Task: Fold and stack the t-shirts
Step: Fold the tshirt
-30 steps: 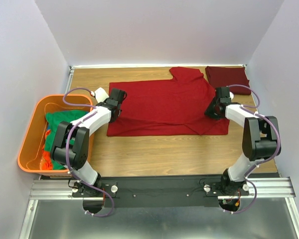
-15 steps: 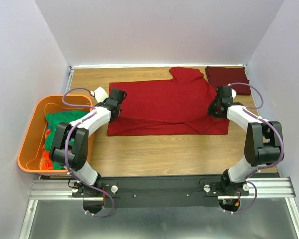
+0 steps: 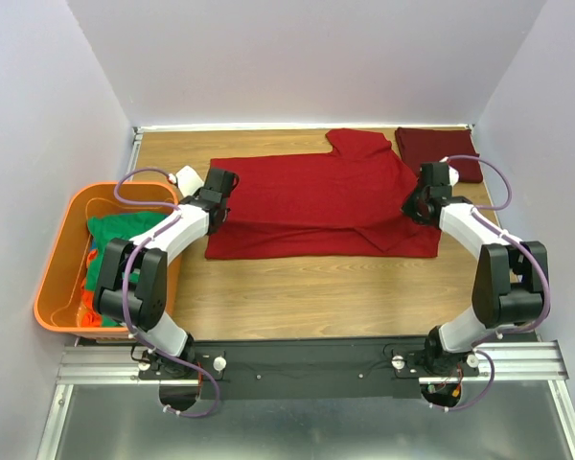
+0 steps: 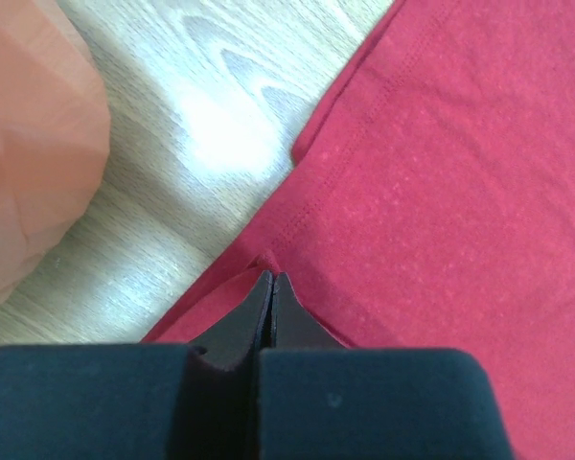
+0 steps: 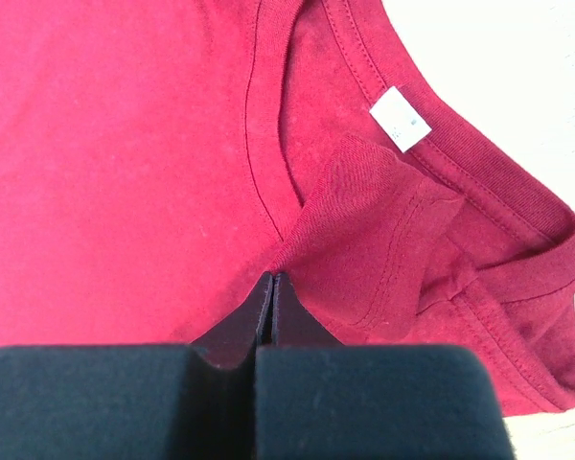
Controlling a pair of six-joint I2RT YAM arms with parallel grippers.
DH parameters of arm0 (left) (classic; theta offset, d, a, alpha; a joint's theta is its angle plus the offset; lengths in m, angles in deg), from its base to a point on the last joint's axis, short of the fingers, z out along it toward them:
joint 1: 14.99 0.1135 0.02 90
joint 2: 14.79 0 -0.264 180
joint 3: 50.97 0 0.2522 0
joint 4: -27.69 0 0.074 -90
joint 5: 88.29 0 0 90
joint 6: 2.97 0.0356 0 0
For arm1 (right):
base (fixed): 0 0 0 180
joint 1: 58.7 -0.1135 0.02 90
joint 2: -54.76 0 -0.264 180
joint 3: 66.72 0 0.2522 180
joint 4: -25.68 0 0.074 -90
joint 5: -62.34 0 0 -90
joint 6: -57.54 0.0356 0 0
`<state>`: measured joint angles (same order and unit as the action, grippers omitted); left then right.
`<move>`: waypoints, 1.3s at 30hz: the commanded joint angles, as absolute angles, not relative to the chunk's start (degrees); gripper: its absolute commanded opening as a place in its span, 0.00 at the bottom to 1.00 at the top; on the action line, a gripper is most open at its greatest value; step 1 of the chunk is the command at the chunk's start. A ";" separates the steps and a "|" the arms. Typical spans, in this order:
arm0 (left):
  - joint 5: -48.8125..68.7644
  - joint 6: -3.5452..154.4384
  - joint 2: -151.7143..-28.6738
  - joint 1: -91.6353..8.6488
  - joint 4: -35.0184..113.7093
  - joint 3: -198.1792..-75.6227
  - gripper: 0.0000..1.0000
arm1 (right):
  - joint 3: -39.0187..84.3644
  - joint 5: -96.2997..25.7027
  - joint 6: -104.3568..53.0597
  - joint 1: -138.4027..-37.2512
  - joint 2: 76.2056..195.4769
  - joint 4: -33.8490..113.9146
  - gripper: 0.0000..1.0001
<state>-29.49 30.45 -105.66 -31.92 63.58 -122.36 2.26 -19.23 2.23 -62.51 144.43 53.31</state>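
On my far left the orange tub (image 3: 50,273) with the green t-shirts (image 3: 115,235) sits just outboard of the left gripper (image 4: 271,287), whose jaws are clenched on a small pinch of the bright red t-shirt (image 3: 316,201) at its hem-end edge, wood of the table (image 3: 316,287) showing just beyond the tips. From there the red tee lies spread flat between my two tools, its near long side already doubled over. The right gripper (image 5: 271,283) is clamped as well, nipping a tuck of red cloth just below the neckline, the collar and its white label (image 5: 401,118) bunched right ahead of the fingertips. Past it, off to its outer side, the dark maroon t-shirt (image 3: 441,149) lies folded. I judge this the start of the next fold on the red tee – both ends gripped, nothing carried over yet. The next move calls for opening both grippers and letting go of the cloth. Against a second ago, both jaws have closed – the right most plainly – and the right wrist has crept toward the far edge; the shirt's outline looks barely changed.
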 commanded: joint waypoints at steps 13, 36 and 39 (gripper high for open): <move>-30.81 30.86 -107.34 -30.37 62.46 -123.18 0.17 | 7.59 -19.13 0.59 -62.92 150.83 54.38 0.22; 3.54 55.29 -86.34 -32.22 50.06 -121.86 0.76 | -8.05 -22.82 4.19 -62.83 136.76 52.45 0.65; 5.32 57.57 -84.84 -32.22 52.25 -124.14 0.77 | -7.44 -22.65 4.10 -62.74 139.65 51.39 0.64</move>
